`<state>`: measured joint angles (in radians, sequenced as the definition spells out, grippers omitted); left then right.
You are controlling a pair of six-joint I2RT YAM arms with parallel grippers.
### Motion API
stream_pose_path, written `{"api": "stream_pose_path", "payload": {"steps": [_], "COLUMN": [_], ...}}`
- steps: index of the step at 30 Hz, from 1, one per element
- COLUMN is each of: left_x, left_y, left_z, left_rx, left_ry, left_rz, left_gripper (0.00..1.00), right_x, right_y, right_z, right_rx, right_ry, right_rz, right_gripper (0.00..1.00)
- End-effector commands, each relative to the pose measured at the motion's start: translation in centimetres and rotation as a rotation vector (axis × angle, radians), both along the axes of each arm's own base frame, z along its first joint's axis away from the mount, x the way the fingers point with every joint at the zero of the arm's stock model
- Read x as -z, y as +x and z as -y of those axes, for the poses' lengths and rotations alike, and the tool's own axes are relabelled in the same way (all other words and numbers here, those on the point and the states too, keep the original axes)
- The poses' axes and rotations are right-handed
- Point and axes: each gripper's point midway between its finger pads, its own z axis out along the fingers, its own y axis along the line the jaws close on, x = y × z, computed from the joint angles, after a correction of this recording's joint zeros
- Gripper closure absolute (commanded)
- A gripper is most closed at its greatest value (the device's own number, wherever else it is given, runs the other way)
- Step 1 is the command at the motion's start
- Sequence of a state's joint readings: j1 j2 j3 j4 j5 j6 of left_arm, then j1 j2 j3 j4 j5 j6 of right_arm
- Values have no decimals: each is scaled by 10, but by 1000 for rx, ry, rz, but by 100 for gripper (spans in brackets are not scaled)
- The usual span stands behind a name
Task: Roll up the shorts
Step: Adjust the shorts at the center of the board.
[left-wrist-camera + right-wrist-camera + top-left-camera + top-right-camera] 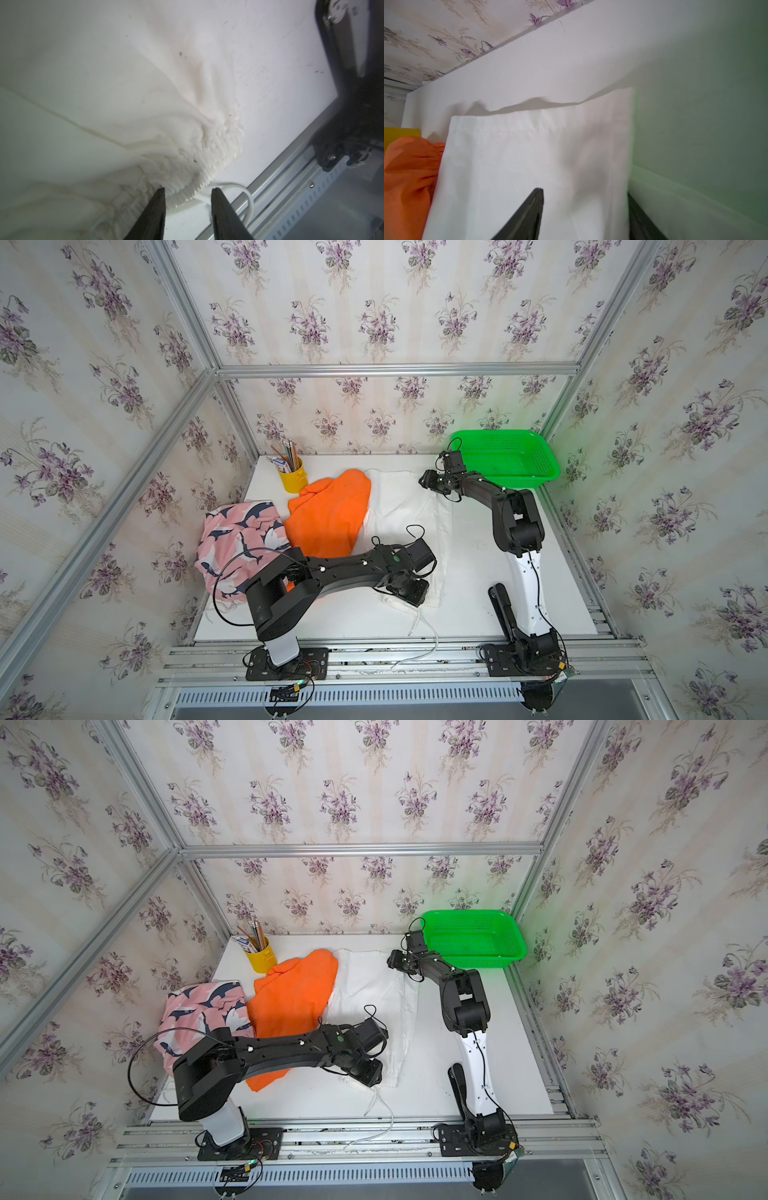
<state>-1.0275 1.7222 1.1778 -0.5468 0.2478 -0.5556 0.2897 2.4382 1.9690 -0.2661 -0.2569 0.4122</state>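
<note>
Top views, both, lower centre: white table [478, 605], carrying all three garments. White shorts [399, 506], centre of frame: spread flat and long, plain, thin, faintly creased, touching the orange shorts [328, 514] along the left edge. Orange shorts: bright, plain, rumpled. Left of them, pink shark-print shorts [237, 539]: bunched at the table's left edge, partly hidden by the left arm [345, 568].

Expect light, limp cloth that sags and probably unrolls unless pinned. Take hold at the gathered waistband [207, 158], likely the thickest and firmest part, or at the stitched hem [508, 124].

Left gripper [187, 189]: jaws apart, holding nothing, tips just at the waistband's ruffled edge. Right gripper [583, 192]: jaws wide, empty, over the garment's upper right corner. Drawstring [251, 202]: trails loose off the table's front.
</note>
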Motion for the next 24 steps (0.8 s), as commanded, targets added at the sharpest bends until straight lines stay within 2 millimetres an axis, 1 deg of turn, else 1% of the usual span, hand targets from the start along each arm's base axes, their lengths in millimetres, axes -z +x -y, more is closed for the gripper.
{"api": "stream_pose_path", "payload": {"steps": [1,2,4,5,6,7,9,12,13,14,16,17,19,20,22,24], "left_x": [-21,-26,-34,-33,-30,-25,-16,-2,5,11,25,33,45,51,59,62], "left_y": [14,17,25,29,32,35,39,39,37,33,25,19,10,9,10,15], "left_z": [-15,-17,-22,-26,-29,-33,-41,-55,-59,-64,-75,-77,-74,-69,-63,-54], "left_rx": [-7,-11,-28,-33,-30,-22,-15,-17,-19,-19,-19,-18,-18,-20,-33,-40], "left_ry": [66,65,73,84,100,124,169,202,206,216,238,237,209,190,174,155], "left_rz": [87,104,137,142,142,139,133,99,80,67,41,19,-28,-45,-61,-59], "left_gripper": [56,55,54,54,54,54,55,55,56,56,56,56,57,57,57,57], "right_x": [-46,-59,-86,-90,-98,-101,-98,-82,-73,-68,-50,-41,-24,-14,4,19], "right_y": [-3,-8,-25,-37,-50,-65,-95,-142,-157,-166,-189,-198,-205,-205,-199,-188], "right_z": [2,3,7,9,11,15,21,19,16,12,-3,-11,-21,-23,-17,-4], "right_rx": [-36,-34,-35,-37,-41,-37,-24,-41,-51,-60,-101,-119,-141,-140,-108,-67], "right_ry": [-42,-45,-42,-43,-40,-43,-42,1,13,26,62,74,65,49,3,-75], "right_rz": [28,36,42,33,34,28,3,-45,-72,-84,-118,-129,-147,-159,-173,-172], "right_gripper": [39,39,39,39,39,39,39,39,39,39,39,39,39,40,40,40]}}
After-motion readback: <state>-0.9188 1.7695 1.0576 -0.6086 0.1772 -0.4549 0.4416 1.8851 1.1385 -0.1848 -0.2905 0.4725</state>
